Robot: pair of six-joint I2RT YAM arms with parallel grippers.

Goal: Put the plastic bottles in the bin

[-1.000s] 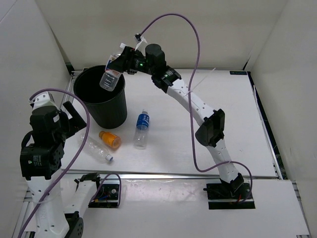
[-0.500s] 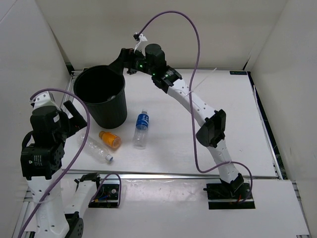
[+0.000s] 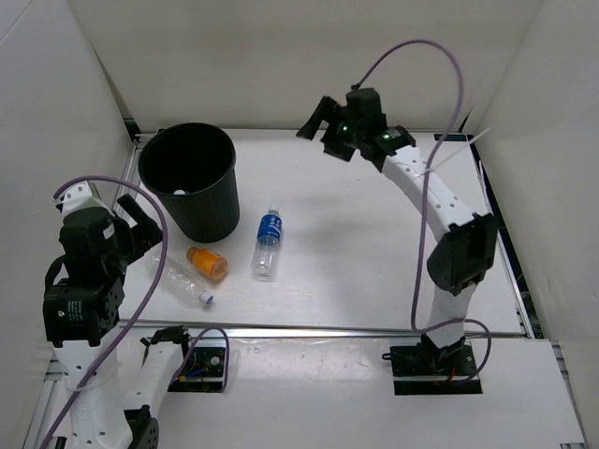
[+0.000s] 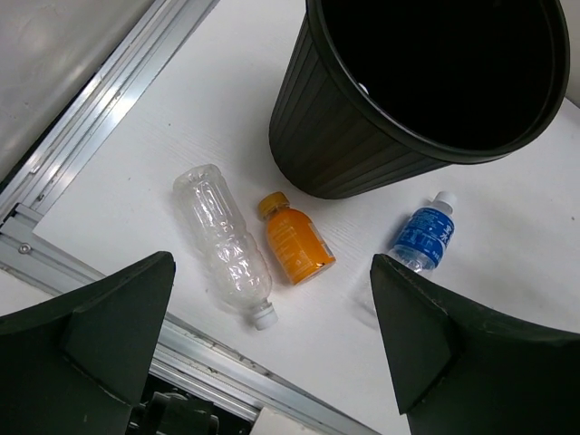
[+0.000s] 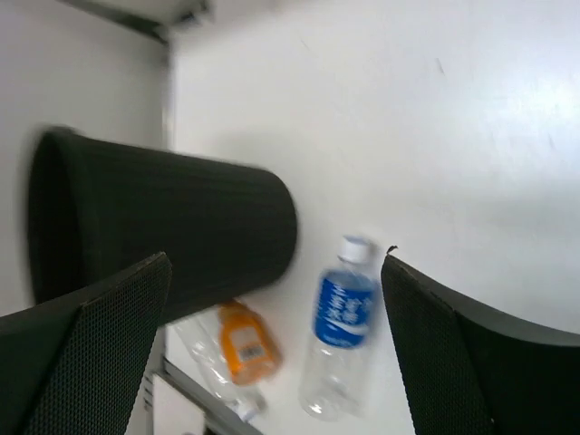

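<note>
**One bottle dropped, three still to go**

The right hand (image 3: 314, 122), which held a white-label bottle over the bin (image 3: 206, 220) a second ago, now hangs empty with fingers apart, swung away to the bin's right. That bottle is presumably inside. The blue-label bottle (image 3: 268, 245), orange bottle (image 3: 208, 264) and clear unlabelled bottle (image 3: 180, 281) lie on the table just in front of the bin. The left hand (image 3: 140, 220) is spread open near them.

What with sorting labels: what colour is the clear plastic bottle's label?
Blue label, clearest in left wrist view.
</note>
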